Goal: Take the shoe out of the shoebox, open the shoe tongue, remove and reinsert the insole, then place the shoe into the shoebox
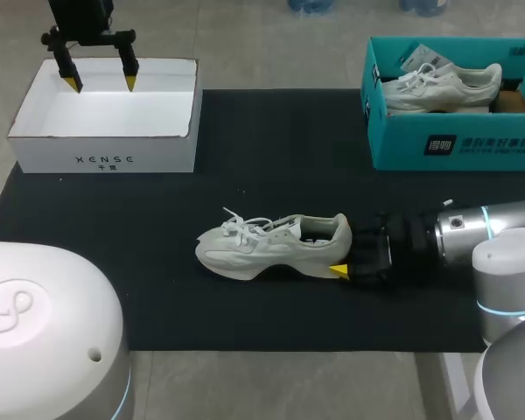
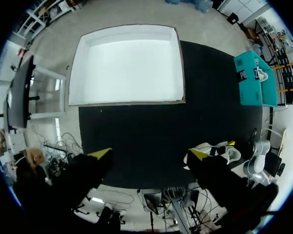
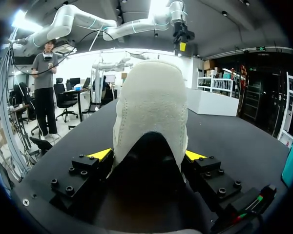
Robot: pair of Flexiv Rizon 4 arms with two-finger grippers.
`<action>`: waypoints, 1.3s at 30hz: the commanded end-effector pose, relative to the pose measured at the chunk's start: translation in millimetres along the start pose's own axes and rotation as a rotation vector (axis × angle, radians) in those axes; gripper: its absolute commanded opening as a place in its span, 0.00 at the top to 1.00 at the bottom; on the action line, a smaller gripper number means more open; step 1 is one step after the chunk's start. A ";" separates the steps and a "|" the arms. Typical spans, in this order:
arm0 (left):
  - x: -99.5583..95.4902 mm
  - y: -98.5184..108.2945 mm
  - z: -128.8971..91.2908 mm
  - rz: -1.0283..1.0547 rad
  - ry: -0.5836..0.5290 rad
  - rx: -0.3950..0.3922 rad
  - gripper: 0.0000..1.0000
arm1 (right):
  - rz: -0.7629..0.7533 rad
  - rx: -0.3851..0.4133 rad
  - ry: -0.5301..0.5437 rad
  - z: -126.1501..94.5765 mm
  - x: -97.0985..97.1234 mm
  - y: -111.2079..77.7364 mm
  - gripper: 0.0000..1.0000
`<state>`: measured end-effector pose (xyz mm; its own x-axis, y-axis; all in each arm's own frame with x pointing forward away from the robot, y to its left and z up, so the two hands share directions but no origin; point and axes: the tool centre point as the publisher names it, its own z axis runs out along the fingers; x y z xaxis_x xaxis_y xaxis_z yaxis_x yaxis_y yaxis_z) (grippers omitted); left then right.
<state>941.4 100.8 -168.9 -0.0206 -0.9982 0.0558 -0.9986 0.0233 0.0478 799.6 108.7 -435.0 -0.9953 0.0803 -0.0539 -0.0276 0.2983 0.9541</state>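
A white sneaker [image 1: 271,248] stands upright on the black mat [image 1: 280,131], toe to the left, laces loose. My right gripper [image 1: 343,251] comes in from the right and is shut on the sneaker's heel [image 3: 151,107]; in the right wrist view both yellow tips press its sides [image 3: 147,155]. The empty white shoebox [image 1: 105,159] stands at the back left. Above it hangs my left gripper [image 1: 101,83], open and holding nothing. In the left wrist view the box [image 2: 129,63] lies ahead of the open fingers [image 2: 151,153], and the sneaker [image 2: 219,151] is off to the side.
A teal shoebox [image 1: 455,144] at the back right holds another pale shoe [image 1: 437,87]. The mat's front edge runs well below the sneaker. Bare mat lies between the two boxes and the sneaker.
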 end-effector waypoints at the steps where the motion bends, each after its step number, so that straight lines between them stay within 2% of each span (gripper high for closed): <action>1: 20.0 72.9 7.4 0.003 -0.018 0.115 0.00 | 0.000 0.001 -0.001 5.2 1.2 -7.4 1.00; 6: 49.6 116.6 28.0 0.053 -0.005 0.125 0.00 | 0.000 0.001 -0.001 5.2 1.2 -7.4 1.00; 13: 92.1 161.7 54.8 0.116 0.014 0.096 0.00 | 0.000 0.001 -0.001 5.2 1.2 -7.4 1.00; 15: 103.8 171.1 61.5 0.108 -0.005 0.113 0.00 | 0.000 0.001 -0.001 5.2 1.2 -7.4 1.00; 34: 103.8 171.1 61.5 0.108 -0.005 0.113 0.00 | 0.000 0.001 -0.001 5.2 1.2 -7.4 1.00; 39: 147.7 187.0 70.9 0.151 -0.011 0.118 0.00 | 0.000 0.001 -0.001 5.2 1.2 -7.4 1.00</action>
<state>755.0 -23.5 -216.6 -0.1662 -0.9841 0.0631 -0.9843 0.1616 -0.0713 799.7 108.6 -435.1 -0.9954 0.0794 -0.0544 -0.0285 0.2964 0.9546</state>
